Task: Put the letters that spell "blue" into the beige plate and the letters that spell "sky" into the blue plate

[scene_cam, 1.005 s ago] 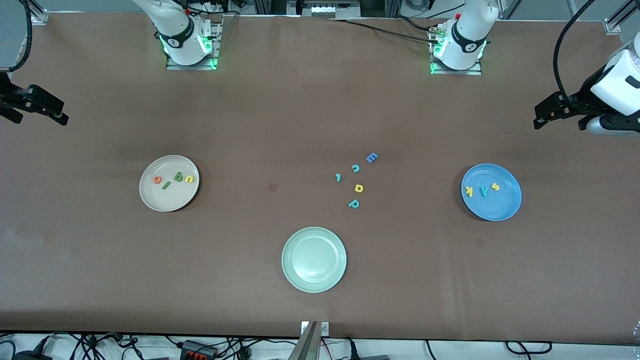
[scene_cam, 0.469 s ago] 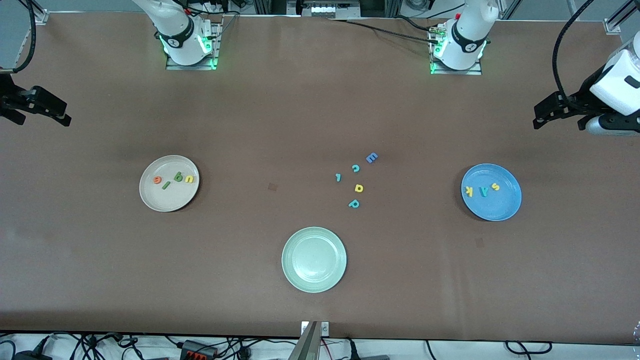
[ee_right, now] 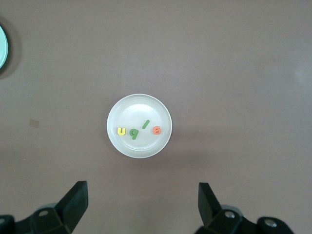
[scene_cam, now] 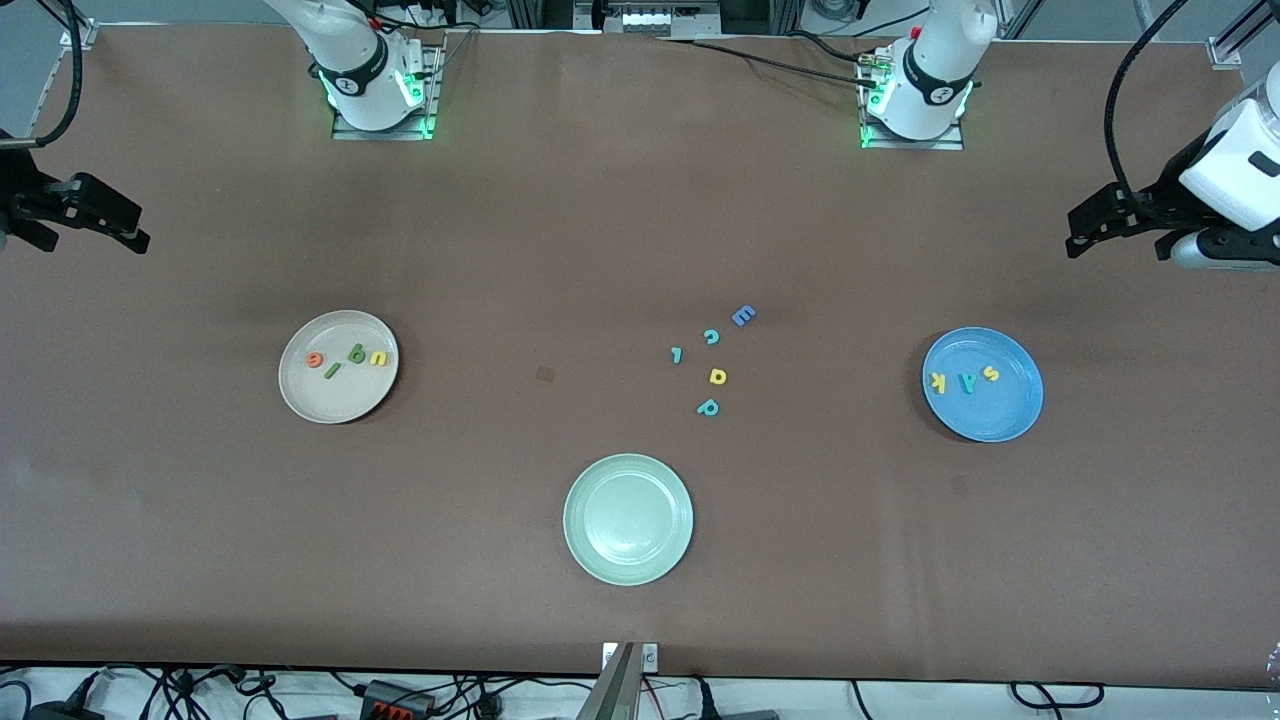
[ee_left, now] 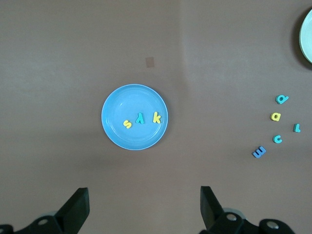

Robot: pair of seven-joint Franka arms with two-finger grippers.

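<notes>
Even, diffuse overhead light is seen throughout. Soft shadows are cast beside the beige plate (scene_cam: 338, 366) and blue plate (scene_cam: 982, 384). Faint glare is shown on the green plate (scene_cam: 628, 519). All views are sharp.

Robotics lab: bolted arm bases (scene_cam: 378, 85), cables (scene_cam: 400, 690)

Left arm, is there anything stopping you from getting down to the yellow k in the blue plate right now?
Probably not. The left gripper is up in the air with its fingers open and empty, and the yellow k lies flat and uncovered in the blue plate, apart from the teal y beside it.
</notes>
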